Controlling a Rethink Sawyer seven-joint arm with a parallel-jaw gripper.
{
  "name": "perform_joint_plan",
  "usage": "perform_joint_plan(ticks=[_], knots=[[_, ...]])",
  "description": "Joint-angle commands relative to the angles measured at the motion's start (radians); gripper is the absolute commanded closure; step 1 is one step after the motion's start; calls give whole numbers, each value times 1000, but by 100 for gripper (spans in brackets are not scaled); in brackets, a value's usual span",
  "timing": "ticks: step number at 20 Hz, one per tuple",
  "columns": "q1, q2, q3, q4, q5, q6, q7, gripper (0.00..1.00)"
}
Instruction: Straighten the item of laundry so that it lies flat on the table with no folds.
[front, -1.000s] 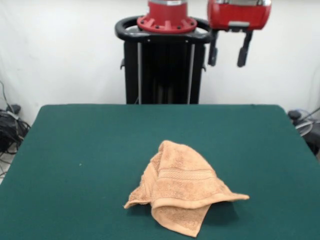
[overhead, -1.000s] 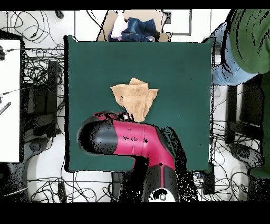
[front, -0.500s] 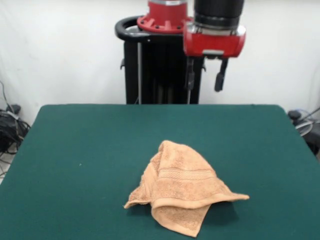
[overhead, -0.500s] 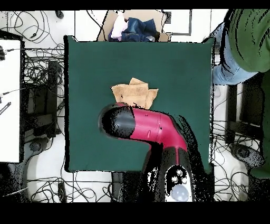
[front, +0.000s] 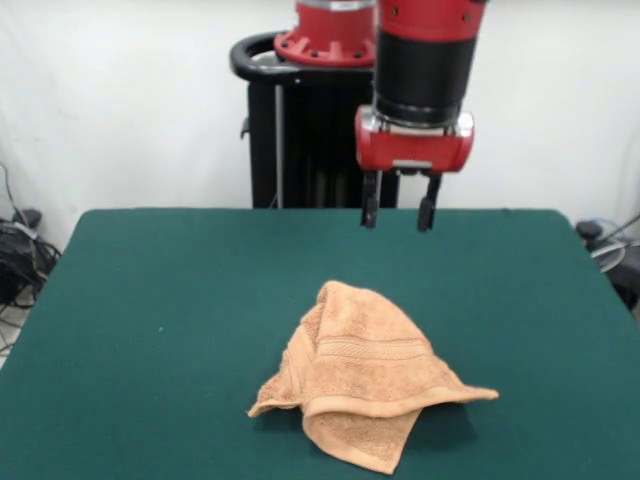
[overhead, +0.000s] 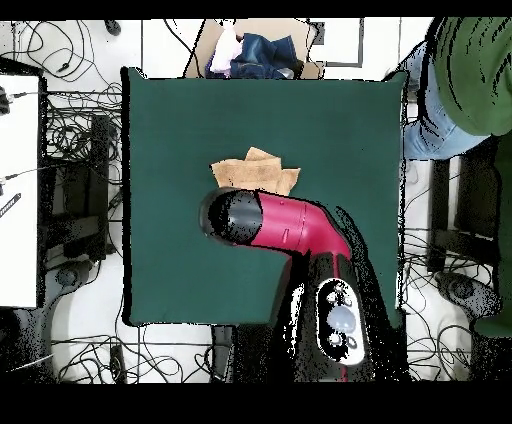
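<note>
On the green table (front: 150, 290), toward its near edge in the front view, lies the towel (front: 360, 375), a light orange-tan cloth bunched into a rumpled mound. One flap is folded over along the front, a pointed corner sticks out to the right of the picture, and a woven band runs across the upper layer. Folds overlap throughout, so the cloth is not flat.

Above the far part of the table hangs the gripper (front: 398, 213), carried on a red and black arm that comes down from the top of the picture in front of the black pedestal (front: 325, 140). Its two dark fingers (front: 369, 205) point straight down with a clear gap between them, and nothing is held there (the jaws stand apart and empty). The fingertips are well above the felt and apart from the towel, which sits nearer the camera.

Seen from overhead, the arm (overhead: 285, 225) covers the side of the towel (overhead: 250, 172) nearest the robot's base, leaving only the far part of the cloth showing near the middle of the table (overhead: 170, 130). A person (overhead: 470, 70) in a green top stands beside the table's upper right corner.
</note>
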Motion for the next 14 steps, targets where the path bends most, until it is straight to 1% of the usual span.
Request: perform_joint_plan(ticks=[1, 4, 5, 9, 11, 14], knots=[[47, 73, 42, -95, -17, 29, 134, 0], [61, 94, 34, -134, -10, 36, 150, 0], [65, 90, 30, -128, -9, 26, 155, 0], [68, 101, 30, -160, -2, 29, 153, 0], [81, 96, 14, -188, -3, 64, 160, 0], [100, 85, -12, -245, -4, 159, 166, 0]])
